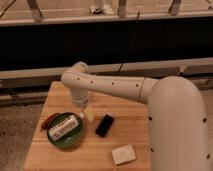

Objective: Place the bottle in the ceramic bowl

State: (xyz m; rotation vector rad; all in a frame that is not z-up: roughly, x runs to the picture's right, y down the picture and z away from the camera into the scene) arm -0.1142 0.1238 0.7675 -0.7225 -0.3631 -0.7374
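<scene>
A white bottle (65, 126) with a red and green label lies on its side in the green ceramic bowl (64, 142), which sits at the front left of the wooden table (125, 112). My gripper (85, 115) hangs just above the bowl's right rim, up and to the right of the bottle's cap end. It is open and holds nothing. The white arm (115, 86) reaches in from the right.
A flat black object (104, 125) lies just right of the bowl. A white rectangular block (123, 154) lies near the front edge. A red object (50, 120) pokes out by the bowl's left rim. My arm's bulky base (175, 130) covers the table's right side.
</scene>
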